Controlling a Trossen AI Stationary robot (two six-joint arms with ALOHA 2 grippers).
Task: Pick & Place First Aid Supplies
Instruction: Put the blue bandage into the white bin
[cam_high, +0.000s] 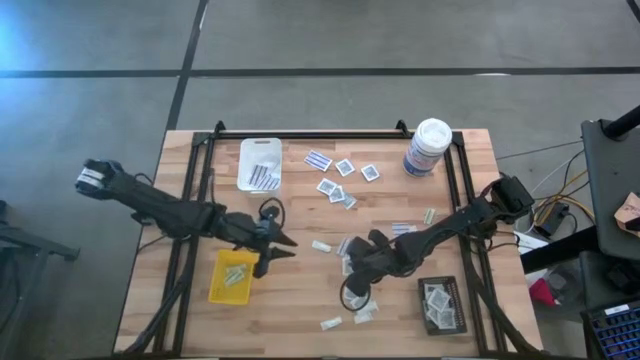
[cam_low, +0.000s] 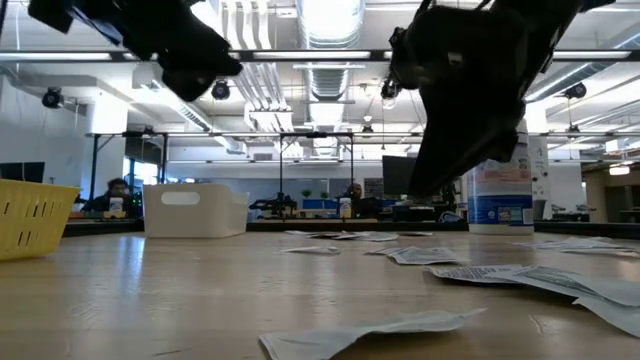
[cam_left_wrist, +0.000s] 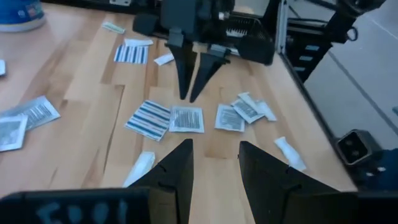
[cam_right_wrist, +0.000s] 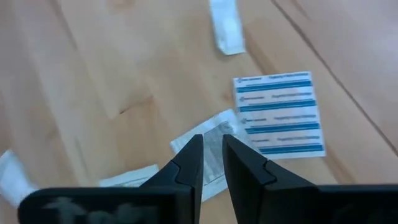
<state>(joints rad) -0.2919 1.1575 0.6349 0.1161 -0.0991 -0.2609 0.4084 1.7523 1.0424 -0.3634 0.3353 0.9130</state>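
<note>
First aid supplies lie scattered flat on the wooden table (cam_high: 300, 310): white grey-centred packets (cam_high: 340, 188), blue-striped packets (cam_right_wrist: 280, 112) and pale strips (cam_high: 330, 323). My right gripper (cam_right_wrist: 211, 138) points steeply down at the middle of the table. Its fingers stand a narrow gap apart over the edge of a grey-centred packet (cam_right_wrist: 214, 152), which lies next to a blue-striped one (cam_left_wrist: 149, 118). My left gripper (cam_left_wrist: 214, 146) hovers open and holds nothing. It is above the table beside the yellow tray (cam_high: 232, 277) and faces the right gripper (cam_left_wrist: 188, 98). My right gripper comes at the grey-centred packet's edge (cam_right_wrist: 211, 132) from above, slanting down. I cannot tell whether its fingertips touch the packet, which lies flat on the table.
A white tray (cam_high: 260, 163) holding striped packets stands at the far left. A black tray (cam_high: 440, 305) with grey-centred packets sits at the near right. The tall white canister (cam_high: 428, 147) stands at the far right. Black frame rails (cam_high: 185, 230) run along the table's sides.
</note>
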